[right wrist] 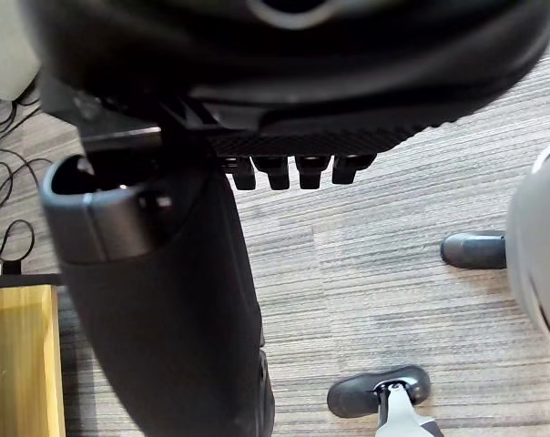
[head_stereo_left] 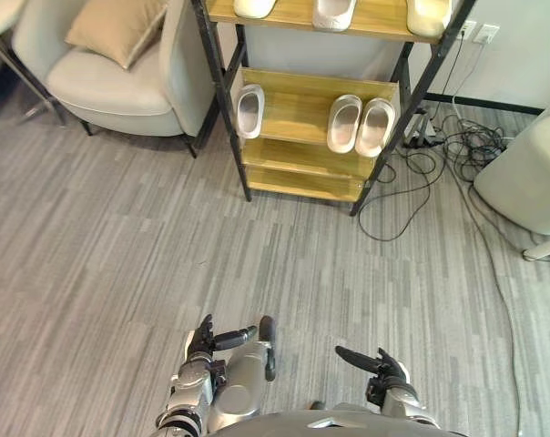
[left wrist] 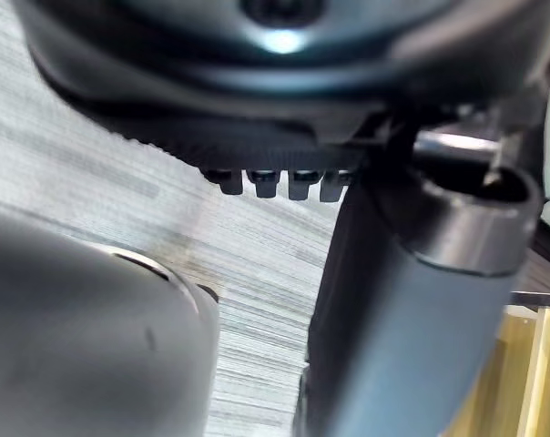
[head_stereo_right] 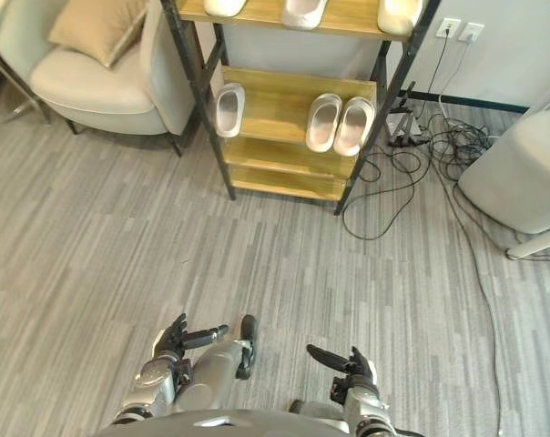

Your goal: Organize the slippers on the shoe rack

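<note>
and here we go: the shoe rack (head_stereo_left: 231, 118) stands at the back, against the wall, with the armchair (head_stereo_left: 120, 86) just beside it on the left and a cushion (head_stereo_left: 116, 27) up on the chair's seat. top shelf (head_stereo_left: 380, 18): three slippers in a row, the left slipper (head_stereo_left: 253, 5), the middle slipper (head_stereo_left: 334, 11) and the right slipper (head_stereo_left: 427, 14) out at the rack's right end. middle shelf (head_stereo_left: 298, 109): a lone slipper (head_stereo_left: 249, 110) hard by the left post, well apart from a pair (head_stereo_left: 360, 126) lying side by side toward the right. the bottom shelf (head_stereo_left: 302, 177) sits below. right of the rack, cables (head_stereo_left: 439, 146) lie tangled on the floor (head_stereo_left: 120, 255), wall sockets (head_stereo_left: 475, 32) behind them, a rounded piece of furniture (head_stereo_left: 525, 173) farther right. nearest us, the left hand (head_stereo_left: 202, 344) and right hand (head_stereo_left: 384, 369) hang side by side over the floor, well apart from the rack.
</note>
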Available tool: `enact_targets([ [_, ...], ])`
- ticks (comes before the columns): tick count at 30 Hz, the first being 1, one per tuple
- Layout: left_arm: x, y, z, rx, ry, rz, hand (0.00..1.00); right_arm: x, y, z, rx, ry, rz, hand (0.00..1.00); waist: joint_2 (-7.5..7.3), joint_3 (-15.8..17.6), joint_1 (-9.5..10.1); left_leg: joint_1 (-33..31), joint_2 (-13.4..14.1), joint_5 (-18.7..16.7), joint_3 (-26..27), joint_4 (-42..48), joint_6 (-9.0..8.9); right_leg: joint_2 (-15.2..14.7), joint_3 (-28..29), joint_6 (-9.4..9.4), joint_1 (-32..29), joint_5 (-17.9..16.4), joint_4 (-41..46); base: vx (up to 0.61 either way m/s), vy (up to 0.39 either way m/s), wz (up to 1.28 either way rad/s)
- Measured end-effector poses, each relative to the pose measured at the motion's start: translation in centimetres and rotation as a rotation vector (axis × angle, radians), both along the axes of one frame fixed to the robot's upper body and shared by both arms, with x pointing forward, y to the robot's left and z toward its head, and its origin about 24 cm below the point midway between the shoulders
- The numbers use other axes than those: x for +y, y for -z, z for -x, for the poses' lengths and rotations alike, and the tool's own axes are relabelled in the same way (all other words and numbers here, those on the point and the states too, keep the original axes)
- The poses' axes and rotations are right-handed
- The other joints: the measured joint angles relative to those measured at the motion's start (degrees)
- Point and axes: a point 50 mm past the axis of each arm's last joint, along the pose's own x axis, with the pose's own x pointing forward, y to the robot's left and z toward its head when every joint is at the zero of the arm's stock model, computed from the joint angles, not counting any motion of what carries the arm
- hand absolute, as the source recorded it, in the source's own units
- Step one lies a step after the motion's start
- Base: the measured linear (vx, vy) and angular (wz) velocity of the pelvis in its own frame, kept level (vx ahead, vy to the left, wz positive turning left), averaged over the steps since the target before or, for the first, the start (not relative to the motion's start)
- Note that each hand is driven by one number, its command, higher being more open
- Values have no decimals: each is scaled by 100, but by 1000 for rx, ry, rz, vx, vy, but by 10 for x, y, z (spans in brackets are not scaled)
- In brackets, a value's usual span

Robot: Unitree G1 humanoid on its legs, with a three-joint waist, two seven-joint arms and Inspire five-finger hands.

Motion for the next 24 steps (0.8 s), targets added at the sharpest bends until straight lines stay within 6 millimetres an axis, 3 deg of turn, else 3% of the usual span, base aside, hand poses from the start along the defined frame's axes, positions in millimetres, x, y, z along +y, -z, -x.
enact_targets([
  [1, 0, 2, 3, 16, 6, -2, 100, -1, -1, -1, -6, 0, 2, 100, -3, -12, -43, 206, -34, -237, 20, 49, 27, -145, 98, 75, -289, 16, 959, 390, 113, -12],
  [3, 3, 4, 6, 46, 36, -19, 100, -1, -2, -4, -20, -7, 7, 100, -76, -53, -90, 606, -172, -530, 21, -32, 71, -474, 283, 591, -1075, 272, 3048, 458, 117, 2],
  [4, 3, 6, 9, 62, 48, -24, 100, -3, -3, -5, -28, -9, 11, 100, -93, -60, -124, 902, -241, -677, -8, -85, 97, -617, 280, 513, -1497, 228, 3967, 455, 77, 16],
  [6, 2, 10, 17, 96, 45, -22, 100, -7, -7, -11, -64, -12, 22, 100, -9, -40, -256, 1621, -254, -820, -206, -424, 128, -674, -54, 161, -2098, 21, 4515, 563, 24, 39],
  [9, 1, 13, 23, 122, 46, -17, 100, -10, -10, -16, -89, -16, 32, 100, 86, 4, -345, 2251, -145, -817, -391, -856, 124, -670, -535, -186, -2452, -184, 3662, 411, -41, 39],
  [11, -1, 15, 27, 134, 50, -15, 100, -15, -12, -19, -103, -17, 42, 100, 141, 13, -347, 2675, 91, -917, -572, -1173, -36, -452, -597, -157, -2896, -29, 1981, 563, -154, 46],
  [12, -1, 15, 27, 137, 53, -15, 100, -15, -12, -19, -102, -17, 43, 100, 142, 13, -354, 2743, 141, -965, -618, -1219, -117, -363, -568, -138, -2948, 148, 1524, 490, -179, 51],
  [13, 1, 15, 29, 142, 54, -19, 100, -15, -10, -17, -89, -19, 42, 100, 105, 0, -371, 2912, 192, -1085, -717, -1307, -302, -228, -402, -203, -2963, 918, 677, 414, -194, 57],
  [14, 0, 16, 30, 149, 52, -17, 100, -17, -8, -12, -66, -24, 43, 100, 94, -32, -421, 3045, 276, -1191, -868, -1308, -433, -65, -302, -493, -2818, 1427, 587, 622, -295, 40],
  [15, -4, 17, 31, 151, 48, -2, 100, -23, -8, -11, -53, -26, 57, 100, 282, -80, -356, 3055, 486, -1184, -920, -1264, -488, 47, -346, -555, -2769, 1376, 601, 635, -333, 22],
  [17, -15, 19, 33, 157, 59, 17, 100, -29, -7, -7, -38, 7, 63, 100, 446, -138, -405, 2959, 631, -983, -1006, -855, -783, 156, -505, -613, -2541, 1009, 583, 578, -314, 22],
  [18, -15, 19, 33, 157, 58, 19, 100, -30, -6, -4, -29, 15, 63, 100, 471, -148, -441, 2809, 668, -924, -1083, -432, -878, 174, -605, -640, -2376, 931, 497, 477, -273, 52],
  [20, -13, 18, 31, 142, 15, 31, 100, -31, -4, 5, -16, 15, 68, 100, 496, -139, -467, 2044, 794, -430, -1046, 1514, -1074, 256, -782, -657, -1780, 786, 123, 405, -248, 47],
  [21, -12, 17, 31, 137, 5, 30, 100, -31, -4, 6, -18, 14, 70, 100, 489, -129, -450, 1767, 915, -455, -982, 2133, -1079, 286, -810, -673, -1599, 757, 2, 365, -203, 24],
  [22, -8, 15, 27, 113, -21, 28, 100, -30, -4, 8, -21, 21, 68, 100, 498, -131, -369, 1216, 1231, -698, -627, 3137, -1021, 399, -848, -734, -1208, 716, -244, 281, -134, 13],
  [24, -7, 10, 18, 75, -7, 23, 100, -24, -4, 5, -28, 22, 54, 100, 393, -77, -307, 733, 1346, -938, -365, 3278, -1005, 419, -843, -743, -788, 708, -537, 313, -100, -2],
])
